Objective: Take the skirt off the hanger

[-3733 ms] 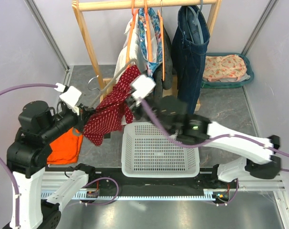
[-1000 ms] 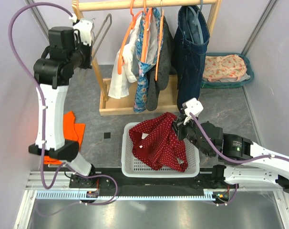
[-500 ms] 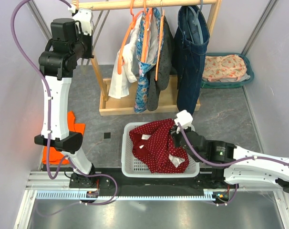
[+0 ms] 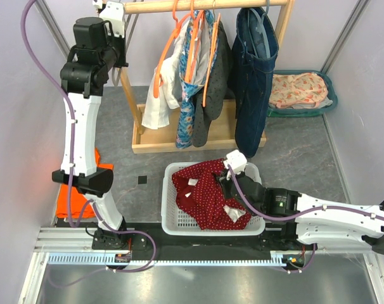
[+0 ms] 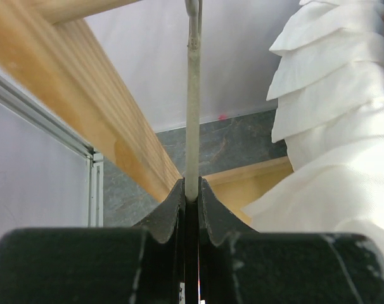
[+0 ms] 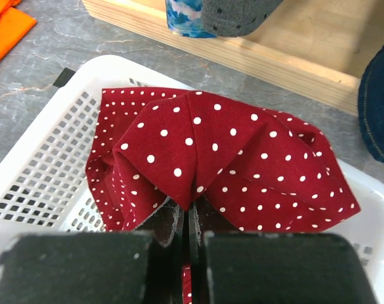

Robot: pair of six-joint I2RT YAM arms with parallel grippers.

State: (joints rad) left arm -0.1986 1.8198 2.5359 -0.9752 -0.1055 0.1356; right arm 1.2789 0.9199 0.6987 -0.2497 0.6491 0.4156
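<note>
The red white-dotted skirt (image 4: 204, 193) lies bunched in the white basket (image 4: 173, 218), off the hanger. My right gripper (image 4: 226, 183) is low over the basket and shut on a fold of the skirt (image 6: 243, 145); in the right wrist view my right gripper (image 6: 189, 212) pinches the cloth's peak. My left gripper (image 4: 118, 14) is high at the left end of the wooden rail (image 4: 204, 6). In the left wrist view it (image 5: 191, 190) is shut on the pale grey hanger (image 5: 192, 114), which rises straight up, bare, beside the wooden post (image 5: 84, 95).
On the rail hang a white blouse (image 4: 159, 95), a floral garment (image 4: 191, 76), dark clothes and jeans (image 4: 252, 76). A teal tray (image 4: 325, 85) with floral cloth sits back right. Orange cloth (image 4: 75, 199) lies on the floor at left. The rack's wooden base (image 4: 179, 142) stands behind the basket.
My left arm has lifted the bare hanger up to the rail's left end. My right gripper has come down and rightwards with the skirt, which has settled into the basket.
</note>
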